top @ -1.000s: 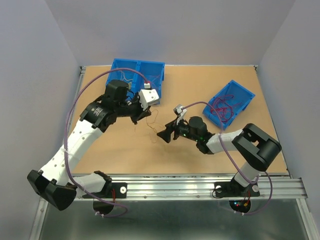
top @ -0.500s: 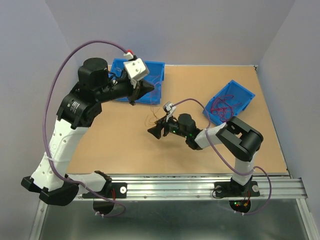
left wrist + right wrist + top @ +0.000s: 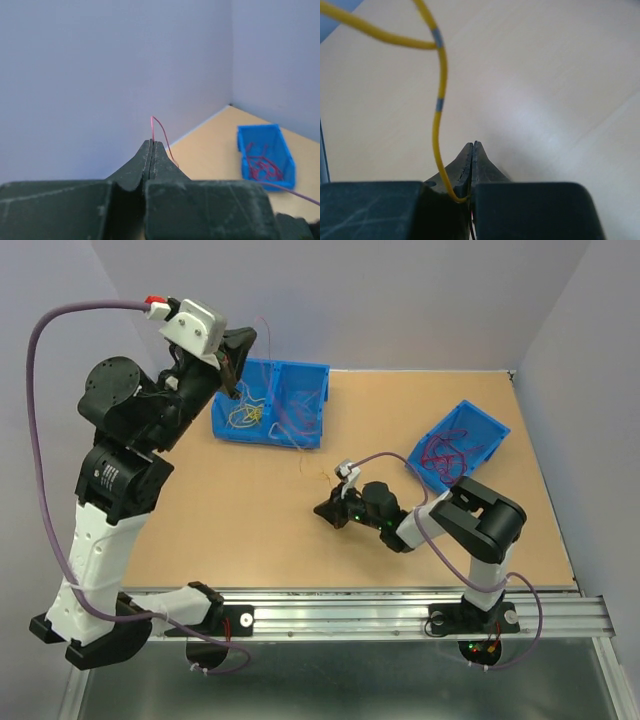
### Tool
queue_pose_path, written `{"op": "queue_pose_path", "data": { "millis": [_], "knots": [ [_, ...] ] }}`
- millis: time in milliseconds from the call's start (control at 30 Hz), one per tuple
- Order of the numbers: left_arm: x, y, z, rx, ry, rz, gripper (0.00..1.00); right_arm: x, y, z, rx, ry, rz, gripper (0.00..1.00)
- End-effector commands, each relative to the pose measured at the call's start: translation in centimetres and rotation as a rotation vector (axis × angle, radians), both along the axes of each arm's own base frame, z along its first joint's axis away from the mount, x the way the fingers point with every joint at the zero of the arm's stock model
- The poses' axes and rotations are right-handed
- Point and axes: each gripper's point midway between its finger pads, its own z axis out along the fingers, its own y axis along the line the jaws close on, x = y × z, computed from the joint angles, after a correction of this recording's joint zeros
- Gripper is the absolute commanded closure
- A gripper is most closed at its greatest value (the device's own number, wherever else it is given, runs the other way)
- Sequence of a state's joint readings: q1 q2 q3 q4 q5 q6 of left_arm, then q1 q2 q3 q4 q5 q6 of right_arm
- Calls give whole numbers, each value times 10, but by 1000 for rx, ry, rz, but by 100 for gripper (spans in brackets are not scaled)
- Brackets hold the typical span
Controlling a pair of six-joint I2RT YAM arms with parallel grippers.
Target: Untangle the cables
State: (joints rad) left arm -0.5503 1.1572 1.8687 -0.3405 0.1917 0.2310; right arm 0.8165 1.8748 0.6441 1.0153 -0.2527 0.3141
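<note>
- The desk (image 3: 230, 530) is a tan board that carries two bins and, near its centre, the right hand.
- The left arm (image 3: 110, 480) now stands tall at 9 o'clock. A second ago it lay low across the desk, its hand at the front of the double bin. Its lavender-grey hose (image 3: 45, 440) loops wide on the outside.
- The right arm (image 3: 480, 525) is folded tighter at 4 o'clock than before, with its forearm low over the desk and aimed toward 9 o'clock.
- The double blue bin (image 3: 300, 375) sits at 11 o'clock by the far wall. The raised left arm covers its left corner. Loose yellow cables (image 3: 245, 415) lie in its left compartment.
- The single blue bin (image 3: 470, 430) sits askew at 2 o'clock, well apart from the double bin, and holds a tangle of red cables (image 3: 445, 455).
- The left hand (image 3: 248, 340) has risen high above the double bin. Its fingers are pressed together on a magenta-pink cable (image 3: 152, 127), which arcs out from the tips and trails down.
- The right hand (image 3: 322, 510) was spread a second ago and is now closed. It is clamped on a yellow cable (image 3: 436, 125) with grey bands, which curls up and away over the bare desk.
</note>
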Motion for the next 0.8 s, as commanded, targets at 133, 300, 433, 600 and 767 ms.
{"op": "queue_pose_path", "data": {
  "millis": [133,300,433,600,767],
  "knots": [
    [59,98,32,-129,-118,652,100,-20,-31,18,44,-20,-75,100],
    [80,115,29,-143,-93,696,100,-24,-56,31,67,-25,-162,99],
    [85,85,14,-70,-93,540,100,-31,-58,37,73,-20,-147,99],
    [106,67,-13,-8,-42,502,100,-32,-62,40,76,-21,-155,99],
    [135,52,-37,27,7,488,100,-33,-63,41,75,-20,-155,100]
  ]
}}
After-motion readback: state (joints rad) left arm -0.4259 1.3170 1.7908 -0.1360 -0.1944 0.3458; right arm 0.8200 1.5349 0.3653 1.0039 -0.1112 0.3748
